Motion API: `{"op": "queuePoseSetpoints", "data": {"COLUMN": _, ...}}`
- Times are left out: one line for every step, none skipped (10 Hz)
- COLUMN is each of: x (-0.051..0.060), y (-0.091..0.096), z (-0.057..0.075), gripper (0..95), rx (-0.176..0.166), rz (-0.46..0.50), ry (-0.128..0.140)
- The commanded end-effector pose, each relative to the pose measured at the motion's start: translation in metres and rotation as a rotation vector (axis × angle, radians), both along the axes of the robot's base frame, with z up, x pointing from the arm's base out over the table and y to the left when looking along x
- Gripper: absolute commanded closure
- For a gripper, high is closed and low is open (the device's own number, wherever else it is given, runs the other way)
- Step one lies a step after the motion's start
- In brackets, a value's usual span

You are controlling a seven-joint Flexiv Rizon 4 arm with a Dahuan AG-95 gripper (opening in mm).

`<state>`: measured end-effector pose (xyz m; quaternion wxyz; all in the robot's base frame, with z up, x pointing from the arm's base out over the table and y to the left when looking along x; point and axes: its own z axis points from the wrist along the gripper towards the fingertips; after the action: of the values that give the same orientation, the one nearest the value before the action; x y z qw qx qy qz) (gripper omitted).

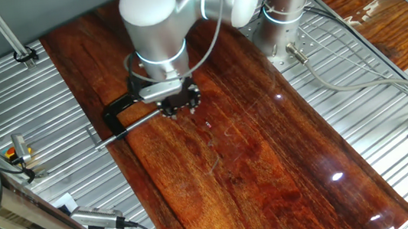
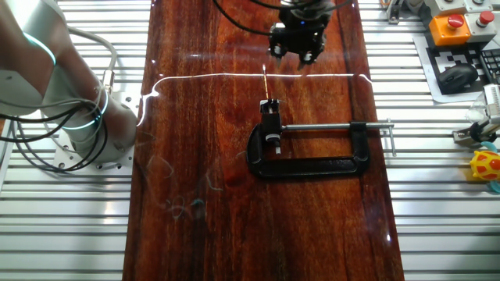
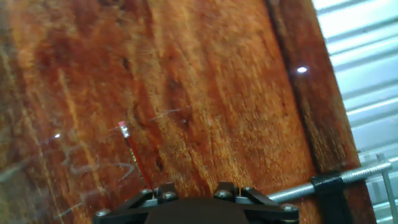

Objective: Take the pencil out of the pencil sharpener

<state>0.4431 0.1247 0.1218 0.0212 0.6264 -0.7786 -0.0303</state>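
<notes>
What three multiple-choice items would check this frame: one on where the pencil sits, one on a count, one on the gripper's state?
1. Where is the pencil?
A. Lying loose on the metal slats
B. Standing in the sharpener held by the black C-clamp
C. Held between the fingers

2. How many C-clamps lie on the wooden board?
A. One
B. Two
C. Three

3. What is the gripper doing?
A. Closed on the pencil
B. Gripping the clamp's screw
C. Hanging beyond the pencil's free end, holding nothing

Answers:
1 B, the other fixed view shows the pencil rising from the clamped sharpener.
2 A, only one black clamp appears in both fixed views.
3 C, there is bare board between the gripper and the pencil's end; the fingers are partly open.
</notes>
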Motion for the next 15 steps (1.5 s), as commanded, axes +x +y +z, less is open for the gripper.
{"op": "queuePoseSetpoints", "data": {"x": -0.007, "y": 0.004, "z": -0.007, "gripper": 57.0, "rx": 0.005, "rz": 0.015, "ry": 0.003}}
{"op": "queuePoseSetpoints", "data": {"x": -0.008, "y": 0.004, "z": -0.007, "gripper": 57.0, "rx": 0.003, "rz": 0.017, "ry": 0.004}}
{"op": "queuePoseSetpoints", "data": {"x": -0.007, "y": 0.002, "z": -0.005, "gripper": 57.0, "rx": 0.002, "rz": 0.015, "ry": 0.004}}
{"op": "queuePoseSetpoints", "data": {"x": -0.005, "y": -0.001, "z": -0.003, "gripper": 57.0, "rx": 0.003, "rz": 0.016, "ry": 0.004}}
{"op": "queuePoseSetpoints", "data": {"x": -0.005, "y": -0.001, "z": -0.003, "gripper": 57.0, "rx": 0.0, "rz": 0.03, "ry": 0.006}}
{"op": "queuePoseSetpoints", "data": {"x": -0.005, "y": -0.001, "z": -0.003, "gripper": 57.0, "rx": -0.005, "rz": 0.04, "ry": 0.008}}
{"op": "queuePoseSetpoints", "data": {"x": -0.005, "y": -0.001, "z": -0.003, "gripper": 57.0, "rx": -0.003, "rz": 0.051, "ry": 0.01}}
{"op": "queuePoseSetpoints", "data": {"x": -0.005, "y": -0.001, "z": -0.003, "gripper": 38.0, "rx": 0.008, "rz": 0.066, "ry": 0.01}}
{"op": "queuePoseSetpoints", "data": {"x": -0.005, "y": -0.001, "z": -0.003, "gripper": 38.0, "rx": 0.01, "rz": 0.07, "ry": 0.009}}
{"op": "queuePoseSetpoints", "data": {"x": -0.014, "y": 0.001, "z": -0.01, "gripper": 38.0, "rx": 0.021, "rz": 0.075, "ry": 0.009}}
{"op": "queuePoseSetpoints", "data": {"x": -0.021, "y": 0.001, "z": -0.014, "gripper": 38.0, "rx": 0.027, "rz": 0.084, "ry": 0.01}}
{"op": "queuePoseSetpoints", "data": {"x": -0.025, "y": 0.001, "z": -0.016, "gripper": 38.0, "rx": 0.029, "rz": 0.09, "ry": 0.011}}
{"op": "queuePoseSetpoints", "data": {"x": -0.031, "y": 0.0, "z": -0.022, "gripper": 38.0, "rx": 0.025, "rz": 0.105, "ry": 0.011}}
{"op": "queuePoseSetpoints", "data": {"x": -0.032, "y": 0.0, "z": -0.025, "gripper": 38.0, "rx": 0.025, "rz": 0.108, "ry": 0.009}}
{"op": "queuePoseSetpoints", "data": {"x": -0.033, "y": -0.001, "z": -0.03, "gripper": 38.0, "rx": 0.027, "rz": 0.106, "ry": 0.008}}
